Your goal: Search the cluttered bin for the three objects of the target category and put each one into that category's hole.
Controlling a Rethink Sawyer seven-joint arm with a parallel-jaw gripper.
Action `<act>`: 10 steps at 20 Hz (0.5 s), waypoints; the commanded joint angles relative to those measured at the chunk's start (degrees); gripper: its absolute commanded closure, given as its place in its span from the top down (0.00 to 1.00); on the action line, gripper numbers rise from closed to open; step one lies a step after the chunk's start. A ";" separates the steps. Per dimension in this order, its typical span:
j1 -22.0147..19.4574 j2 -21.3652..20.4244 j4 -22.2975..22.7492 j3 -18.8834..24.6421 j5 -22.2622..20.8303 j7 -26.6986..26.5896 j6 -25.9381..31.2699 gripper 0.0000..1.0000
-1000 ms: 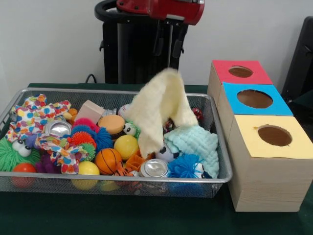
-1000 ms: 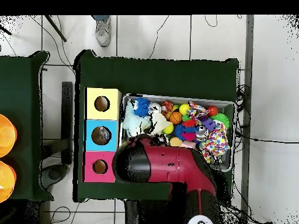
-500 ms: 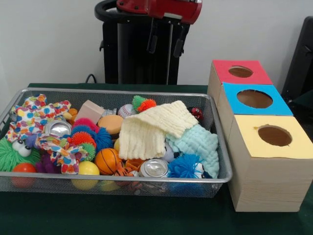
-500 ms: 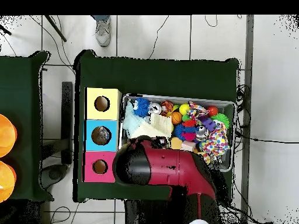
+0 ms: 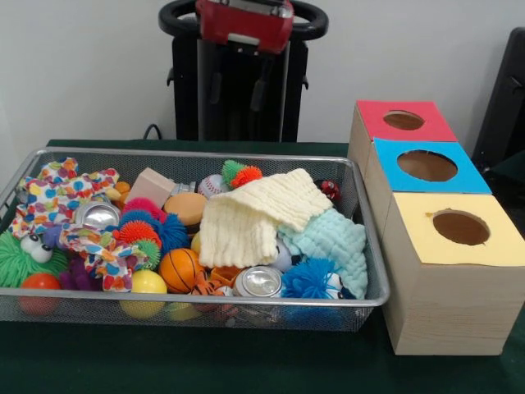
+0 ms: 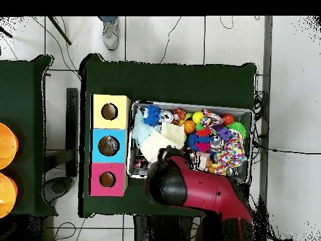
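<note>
Front view shows the yellow cloth point(image 5: 250, 220) lying draped over the middle of the bin point(image 5: 197, 302), with a pale green cloth point(image 5: 332, 242) beside it, and that is the main hazard: both cloths cover toys beneath them, so anything the search needs could stay hidden, and a blind grab into the folds might catch cloth instead of a toy. The toys are packed touching one another, balls point(image 5: 180, 269), spiky toys point(image 5: 310, 279), cans point(image 5: 258, 281) and a patterned cloth point(image 5: 61, 197), so fingers coming down may nudge a round ball aside or pinch two things at once. A soft cloth could also snag on the way to the holes in the red point(image 5: 404, 120), blue point(image 5: 426, 165) and yellow point(image 5: 460, 226) boxes.

The bin sits on the green tabletop point(image 5: 246, 365) just beside the three boxes. The arm point(image 5: 244, 23) is raised high above the bin's far side, its fingers point(image 5: 264, 80) hanging apart and empty, well clear of the toys. In the overhead view the arm point(image 6: 194, 188) covers the bin's near edge.
</note>
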 commanded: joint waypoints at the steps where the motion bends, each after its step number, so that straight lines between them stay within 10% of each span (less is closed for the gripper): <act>1: -5.60 4.68 9.96 4.68 1.49 10.43 -6.25 1.00; 10: -11.17 9.49 13.48 6.03 -0.18 10.85 -14.21 1.00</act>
